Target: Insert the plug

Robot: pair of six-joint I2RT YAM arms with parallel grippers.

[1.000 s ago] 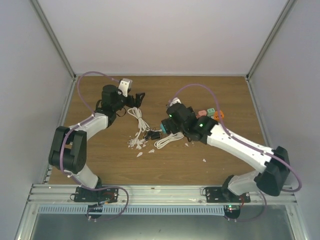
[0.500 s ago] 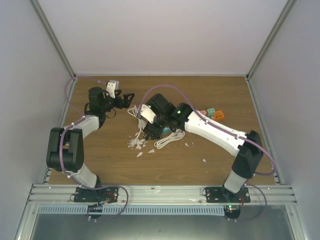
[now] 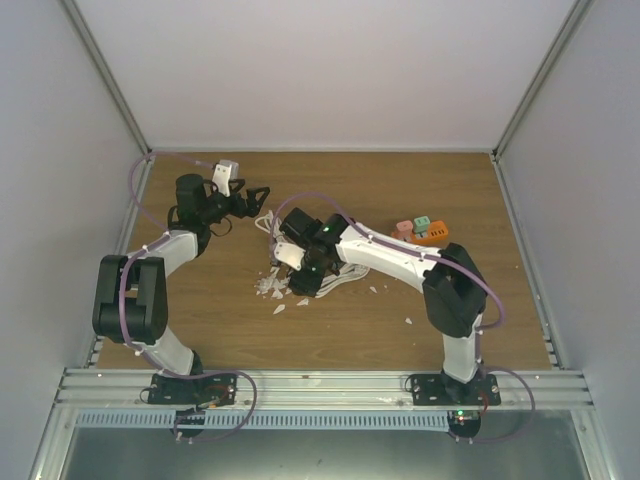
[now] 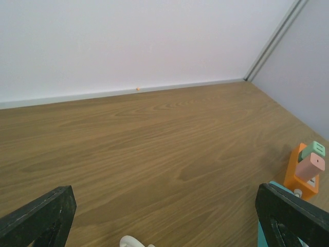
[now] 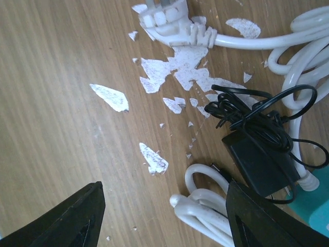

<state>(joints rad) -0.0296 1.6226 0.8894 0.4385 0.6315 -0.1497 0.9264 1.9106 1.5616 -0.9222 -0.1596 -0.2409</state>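
Observation:
A white plug (image 5: 172, 23) on a white cable (image 3: 272, 228) lies on the wood among torn paper scraps (image 5: 169, 72). A black adapter (image 5: 262, 154) with tangled black wire lies beside a coil of white cable (image 5: 226, 211). My right gripper (image 5: 164, 226) hovers partly open and empty just above this pile, with the coil's end between its fingers; in the top view it (image 3: 300, 272) covers the adapter. My left gripper (image 3: 248, 196) is open and empty at the back left, well above the table, with only bare wood between its fingers (image 4: 36, 218). A teal edge (image 5: 318, 195) shows at the right.
Small orange, pink and green blocks (image 3: 422, 228) stand right of the pile and also show in the left wrist view (image 4: 307, 172). White scraps (image 3: 272, 288) litter the wood near the cables. Grey walls close the table at the back and both sides.
My right arm has swung left and lowered over the cable pile, its gripper now partly closed. My left gripper drew back to the left earlier and has since stayed still.

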